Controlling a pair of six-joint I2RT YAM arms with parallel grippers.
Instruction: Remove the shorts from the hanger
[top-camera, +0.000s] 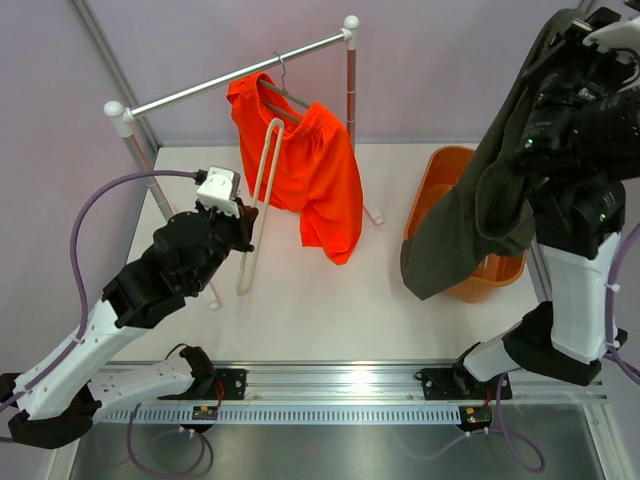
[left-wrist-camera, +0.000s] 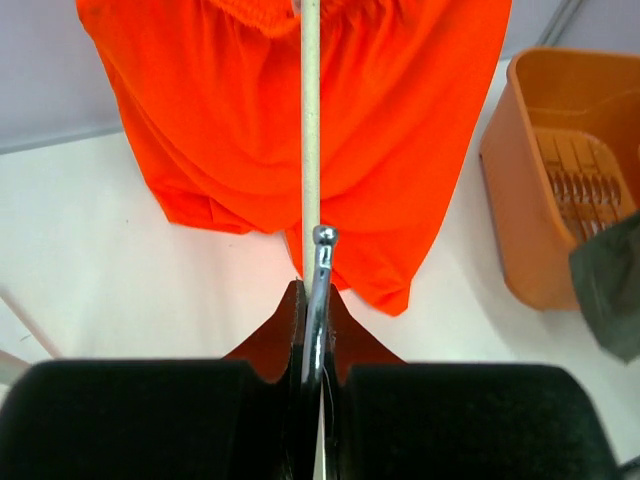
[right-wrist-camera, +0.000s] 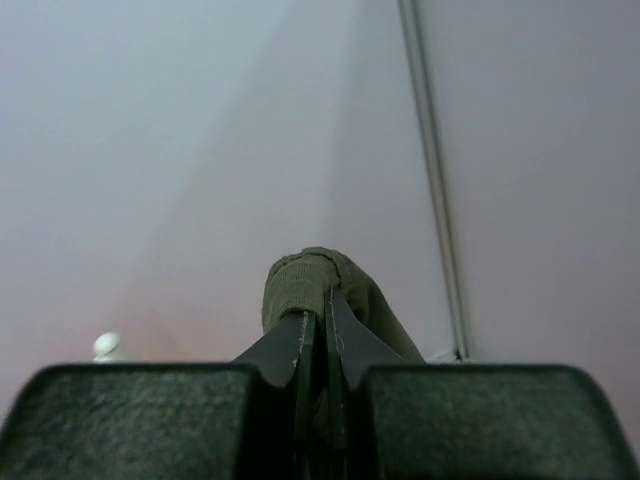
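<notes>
Orange shorts (top-camera: 318, 175) draped over thin dark hanger (top-camera: 284, 97), hooked on rail (top-camera: 215, 87); legs hang slack, bunched.

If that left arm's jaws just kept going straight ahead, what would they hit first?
Most likely the orange shorts, hanging directly ahead. The left gripper is shut on the pale hanger, whose rod points at the fabric. Depth is hard to judge.
</notes>
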